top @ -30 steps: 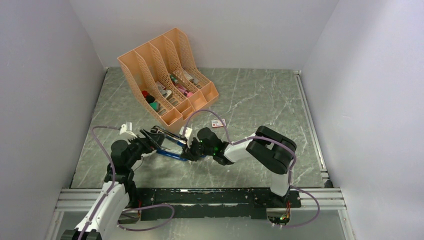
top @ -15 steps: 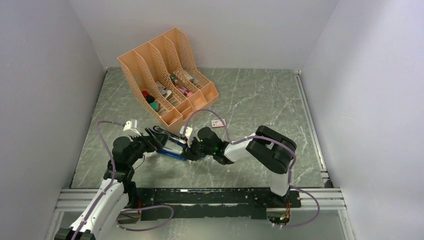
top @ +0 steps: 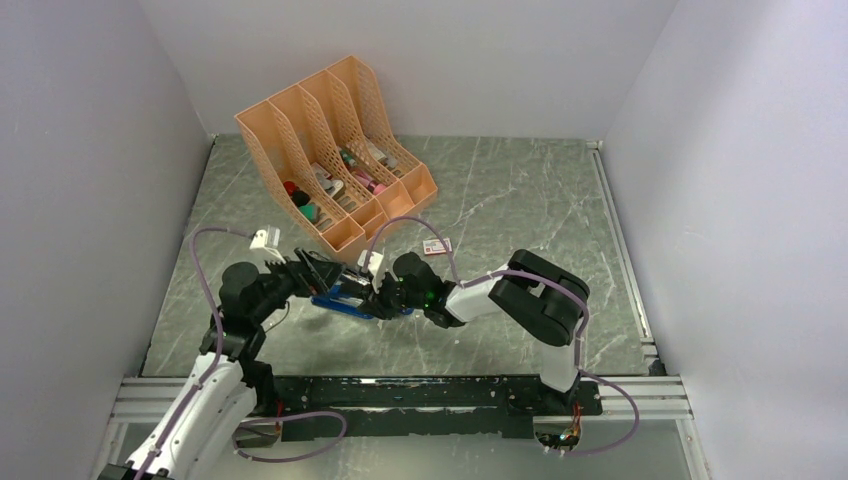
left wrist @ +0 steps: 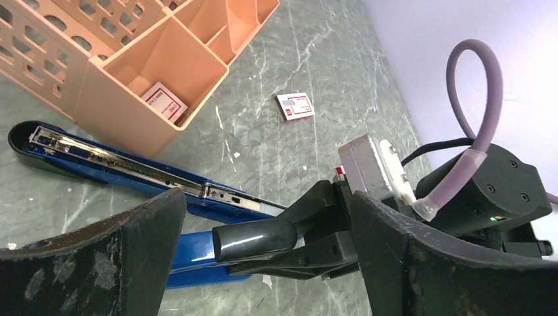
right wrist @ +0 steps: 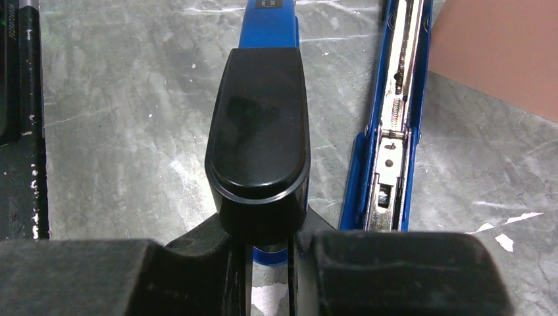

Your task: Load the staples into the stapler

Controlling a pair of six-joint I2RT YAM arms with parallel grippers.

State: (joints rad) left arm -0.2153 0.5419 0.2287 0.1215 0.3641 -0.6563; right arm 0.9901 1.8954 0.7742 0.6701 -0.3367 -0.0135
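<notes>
Clamping stapler (right wrist: pixel 260 125) lid: right tool (right wrist: pixel 270 257); left tool (left wrist: pixel 266 201) spread wide; box (left wrist: pixel 295 105) print illegible.

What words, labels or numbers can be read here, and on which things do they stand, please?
White-and-red box on the table: print too small to read.
Second box in the orange organizer: print blurred, unreadable.
Blue stapler: small label on its arm, unreadable.
No text can be quoted.
</notes>
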